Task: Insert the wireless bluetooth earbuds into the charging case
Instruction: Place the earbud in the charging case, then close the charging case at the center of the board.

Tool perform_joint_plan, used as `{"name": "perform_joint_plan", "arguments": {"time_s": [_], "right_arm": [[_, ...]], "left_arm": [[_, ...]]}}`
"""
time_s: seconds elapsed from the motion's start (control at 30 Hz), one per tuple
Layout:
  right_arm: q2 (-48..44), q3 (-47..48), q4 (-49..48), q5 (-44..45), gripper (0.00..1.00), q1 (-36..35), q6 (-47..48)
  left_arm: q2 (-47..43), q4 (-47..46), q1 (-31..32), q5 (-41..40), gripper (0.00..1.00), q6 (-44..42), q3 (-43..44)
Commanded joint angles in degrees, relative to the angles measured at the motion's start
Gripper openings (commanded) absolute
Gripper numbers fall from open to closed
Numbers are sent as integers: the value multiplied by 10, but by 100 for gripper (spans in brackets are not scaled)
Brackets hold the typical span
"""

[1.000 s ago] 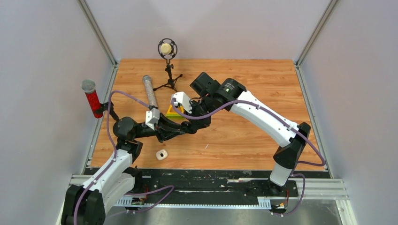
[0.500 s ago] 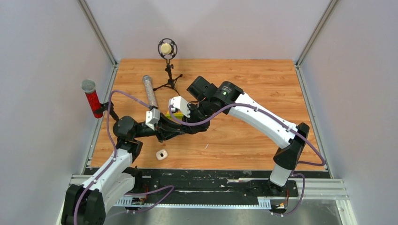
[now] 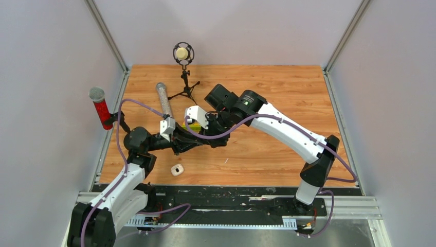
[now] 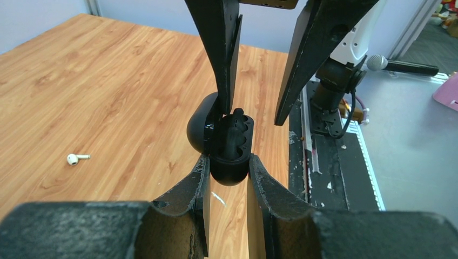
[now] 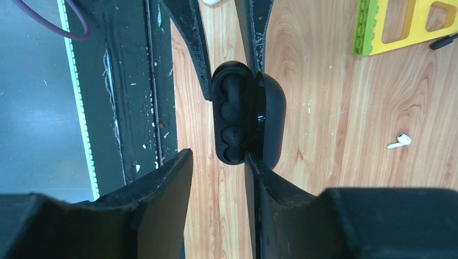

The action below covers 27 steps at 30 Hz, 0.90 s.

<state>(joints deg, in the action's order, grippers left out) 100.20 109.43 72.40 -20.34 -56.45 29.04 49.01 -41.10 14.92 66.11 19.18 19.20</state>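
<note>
My left pincer (image 4: 228, 168) clamps the open black case (image 4: 233, 141); my right pincer (image 5: 219, 156) stands partly open and holds nothing.

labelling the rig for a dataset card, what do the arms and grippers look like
Both the left arm and right arm have white links, black joints and a purple cable. The left gripper and right gripper have tapered, scuffed black fingers.

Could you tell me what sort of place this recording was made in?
Most likely a robotics lab test cell: a wood-grain tabletop walled by plain grey panels, two robot arms bolted to a rail at its near edge, and a microphone on a small tripod.
</note>
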Motion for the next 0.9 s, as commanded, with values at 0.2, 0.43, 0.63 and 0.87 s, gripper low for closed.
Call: {"name": "perform_joint_plan", "arguments": {"time_s": [0.2,0.43,0.63,0.87], "right_arm": [[-74,4,-75,-19,44,-2,-5],[-112,-26,-164,-73,58,32,-77],[-102,-78,-228,-121,77,66,-122],[-91,-116,-251,-143,91,66,-118]], "left_arm": [[-10,-3,2,-6,0,-9,23],[-14,1,2,-5,0,-28,23],[-23,6,2,0,0,-64,27],[-27,12,2,1,0,-67,31]]}}
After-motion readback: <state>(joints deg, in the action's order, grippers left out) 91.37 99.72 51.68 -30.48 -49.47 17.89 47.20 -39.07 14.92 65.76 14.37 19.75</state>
